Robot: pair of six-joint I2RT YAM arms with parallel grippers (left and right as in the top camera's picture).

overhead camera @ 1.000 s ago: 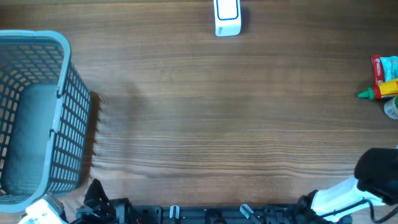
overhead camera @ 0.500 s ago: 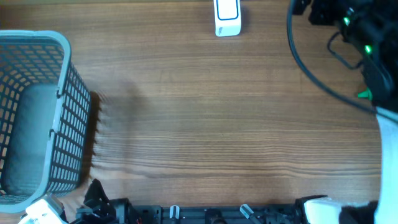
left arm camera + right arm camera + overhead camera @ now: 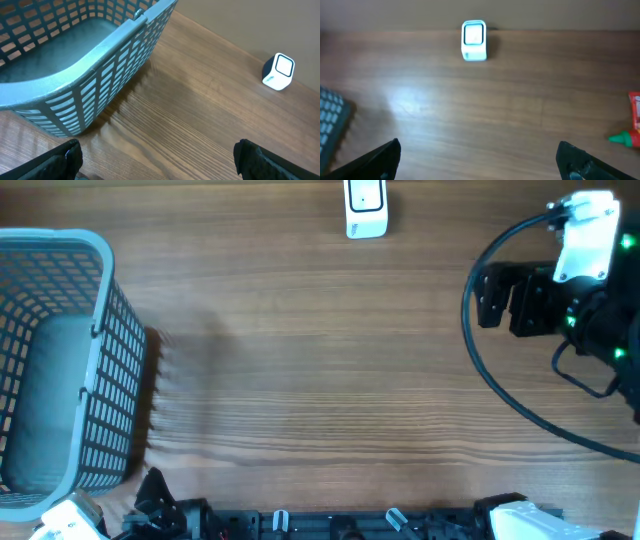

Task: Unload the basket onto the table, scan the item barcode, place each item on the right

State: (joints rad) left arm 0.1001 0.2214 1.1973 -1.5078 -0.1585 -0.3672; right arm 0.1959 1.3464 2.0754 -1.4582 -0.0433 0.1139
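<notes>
Grey basket [image 3: 122, 370] left, white scanner [image 3: 365, 208] far; left end effector [image 3: 157, 162], right end effector [image 3: 477, 157] both wide.

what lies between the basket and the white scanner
Nothing: only bare wooden table lies between the basket and the scanner, clear in the overhead view.

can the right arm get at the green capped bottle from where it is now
Probably yes. The right tool is open and empty, and the bottle lies on bare table at the right edge of its wrist view, nothing in between. Only its green tip and part of its red body show, so the grip spot is unclear.
</notes>
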